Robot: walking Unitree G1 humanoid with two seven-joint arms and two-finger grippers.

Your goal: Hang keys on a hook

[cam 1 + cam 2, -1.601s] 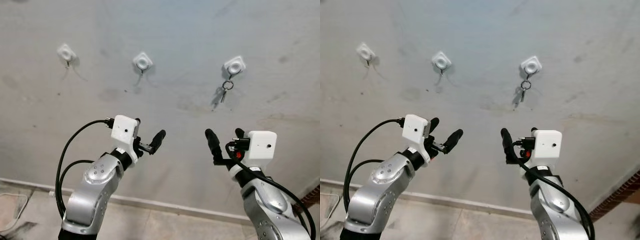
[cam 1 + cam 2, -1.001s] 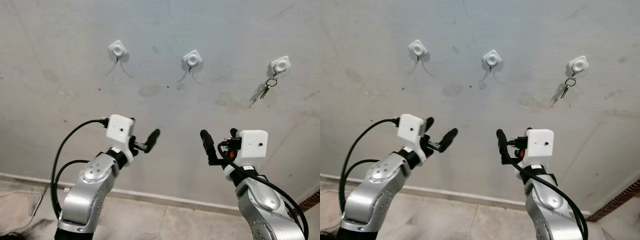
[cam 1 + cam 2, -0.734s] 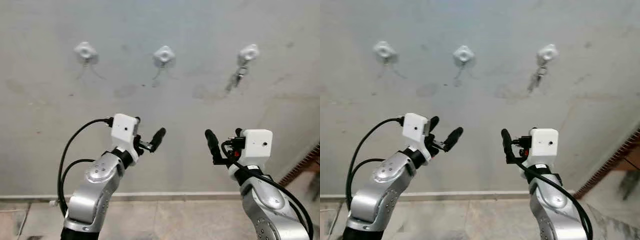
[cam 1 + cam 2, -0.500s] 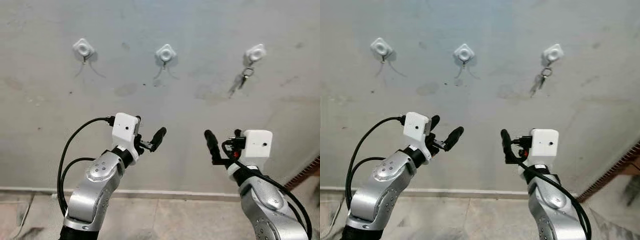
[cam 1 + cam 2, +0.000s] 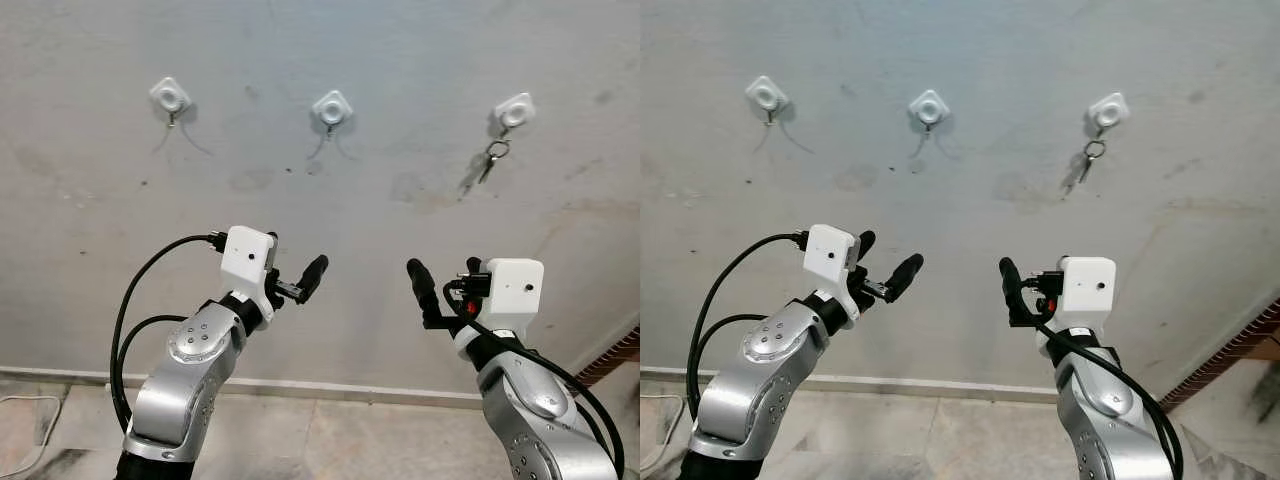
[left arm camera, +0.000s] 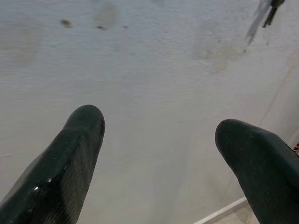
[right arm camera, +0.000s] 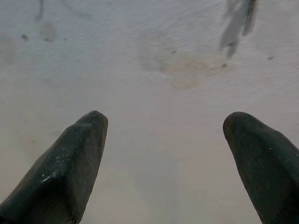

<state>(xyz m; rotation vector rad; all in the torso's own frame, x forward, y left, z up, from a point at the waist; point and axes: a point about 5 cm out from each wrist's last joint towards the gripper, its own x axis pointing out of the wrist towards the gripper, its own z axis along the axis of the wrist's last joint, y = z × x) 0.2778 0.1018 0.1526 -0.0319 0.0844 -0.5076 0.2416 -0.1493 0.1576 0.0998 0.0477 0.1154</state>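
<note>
Keys [image 5: 484, 162]: hanging by a ring from the right hook [image 5: 512, 111], high on the wall; they dangle tilted against the plaster and throw a shadow down to their left. No claw touches them.
Middle hook [image 5: 331, 107]: white square plate on the wall with a small metal hook below it, nothing hanging from it.
Left hook [image 5: 170, 97]: same kind of plate, also bare; the three hooks sit in a row, well apart from one another.
Left claw [image 5: 296, 283]: raised in front of the wall, well below the middle hook. Its two black fingers [image 6: 70, 163] stand wide apart and hold nothing; in the left wrist view only bare wall lies between them, with the tip of the keys at the far corner.
Right claw [image 5: 440, 282]: raised at about the same height, below and to the left of the keys, well apart from them. Its fingers [image 7: 70, 168] are spread wide and empty; the right wrist view shows stained wall between them and the keys' shadow higher up.
Wall [image 5: 330, 220]: pale grey plaster with stains and faint cracks.
Floor [image 5: 320, 440]: tiled, meeting the wall at a light skirting strip.
Cable [image 5: 135, 300]: black, looping from the left wrist camera back along the silver arm.
</note>
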